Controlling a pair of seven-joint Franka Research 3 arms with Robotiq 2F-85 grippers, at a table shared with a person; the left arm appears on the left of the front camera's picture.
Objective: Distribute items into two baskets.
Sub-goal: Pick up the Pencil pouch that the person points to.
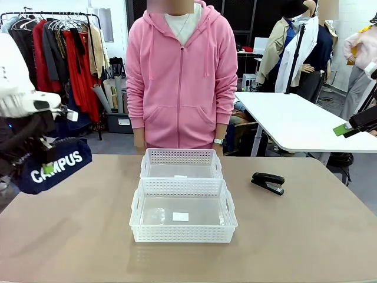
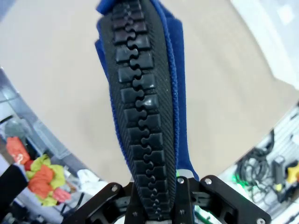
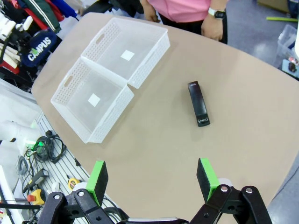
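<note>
The left claw (image 1: 44, 160), clamped on the navy CAMPUS pouch (image 1: 59, 166), holds it in the air over the left edge of the desk (image 1: 306, 236), well apart from the near basket (image 1: 182, 233) and the far basket (image 1: 179, 154), which sit touching end to end at the middle and look empty. The black stapler (image 1: 268, 183) lies untouched to their right; the right claw (image 3: 152, 179) hangs high off to the right of it, fingers wide apart. Delivering the pouch appears to be the step in hand: the next move calls for carrying it over one basket and letting go.
</note>
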